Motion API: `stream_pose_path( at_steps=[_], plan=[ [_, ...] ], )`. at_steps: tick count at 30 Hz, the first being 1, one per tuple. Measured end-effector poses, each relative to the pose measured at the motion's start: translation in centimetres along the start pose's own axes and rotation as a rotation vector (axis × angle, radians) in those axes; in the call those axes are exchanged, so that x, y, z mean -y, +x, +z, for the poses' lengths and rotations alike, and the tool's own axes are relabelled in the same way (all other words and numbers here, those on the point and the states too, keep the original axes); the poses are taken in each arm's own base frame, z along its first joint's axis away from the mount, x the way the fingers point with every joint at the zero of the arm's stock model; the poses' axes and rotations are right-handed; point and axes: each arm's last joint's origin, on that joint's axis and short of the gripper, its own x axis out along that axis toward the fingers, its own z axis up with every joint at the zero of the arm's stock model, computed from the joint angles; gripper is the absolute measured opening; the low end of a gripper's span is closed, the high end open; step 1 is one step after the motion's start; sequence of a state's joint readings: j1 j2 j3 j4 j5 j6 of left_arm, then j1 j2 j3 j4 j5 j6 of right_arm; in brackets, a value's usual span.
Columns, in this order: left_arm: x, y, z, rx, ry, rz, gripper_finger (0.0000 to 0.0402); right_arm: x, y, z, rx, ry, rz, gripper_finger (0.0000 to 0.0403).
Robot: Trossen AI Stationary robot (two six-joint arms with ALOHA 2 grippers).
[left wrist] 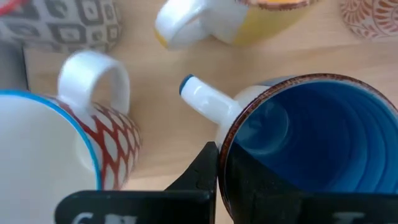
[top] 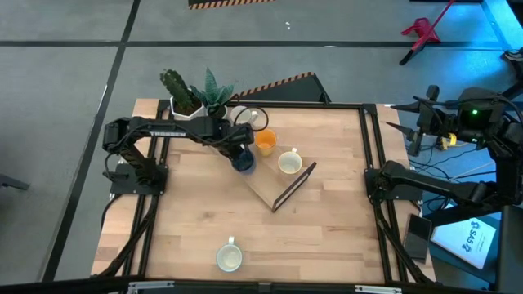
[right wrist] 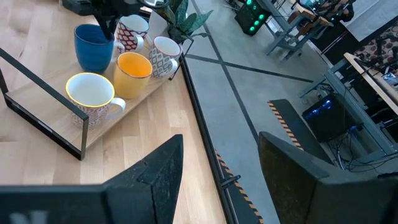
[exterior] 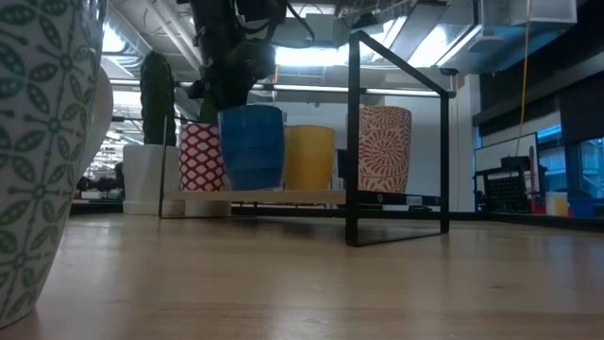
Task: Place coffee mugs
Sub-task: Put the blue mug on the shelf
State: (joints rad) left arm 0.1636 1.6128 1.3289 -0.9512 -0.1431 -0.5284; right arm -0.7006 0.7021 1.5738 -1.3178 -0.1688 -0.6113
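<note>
- Left pincer (top: 239, 155): reaches over the far end of the wooden tray (top: 265, 189) and is clamped on the rim of the blue mug (top: 243, 161); the left wrist view shows one dark finger (left wrist: 200, 174) against the outside of the rim, the other apparently inside the cup.
- Blue mug, position: at the tray's far end. In the low view it looks level with its neighbours, but whether its base touches the board cannot be told.
- Mugs already on the tray: orange mug (top: 265, 141) just beside the blue one; red-lattice mug (right wrist: 129, 31) on its other side, nearly touching; grey-patterned mug (right wrist: 163, 53) behind the orange one; yellow-rimmed mug (top: 288, 162) nearer the black wire frame (top: 294, 186).
- Mug still off the tray: white mug (top: 229, 257), alone near the front edge of the table (top: 188, 229), well apart from the tray.
- Right pincer (right wrist: 217, 168): parked at the table's right side, fingers spread, holding nothing.
- Step in hand, as judged: setting down the blue mug, fifth of six.
- Next move, as judged: settle the mug flat, open the fingers, lift straight up clear of the red-lattice mug's handle, then go for the white mug.
</note>
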Motion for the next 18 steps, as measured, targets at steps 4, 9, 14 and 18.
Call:
stream_pose_path(
  at_steps=[4,9,14,18],
  plan=[
    [0.01,-0.03,-0.05,-0.004,0.001,-0.002,0.0008,0.00,0.00,0.00,0.000,0.000,0.000,0.0195],
    [-0.04,-0.11,-0.17,-0.013,0.009,-0.008,0.0034,0.00,0.00,0.00,0.000,0.000,0.000,0.0195],
    [0.00,-0.09,-0.08,0.000,0.009,-0.006,0.0070,0.00,0.00,0.00,0.000,0.000,0.000,0.0195],
    [0.05,-0.09,0.10,0.025,0.008,0.000,0.0085,0.00,0.00,0.00,0.000,0.000,0.000,0.0195]
  ],
)
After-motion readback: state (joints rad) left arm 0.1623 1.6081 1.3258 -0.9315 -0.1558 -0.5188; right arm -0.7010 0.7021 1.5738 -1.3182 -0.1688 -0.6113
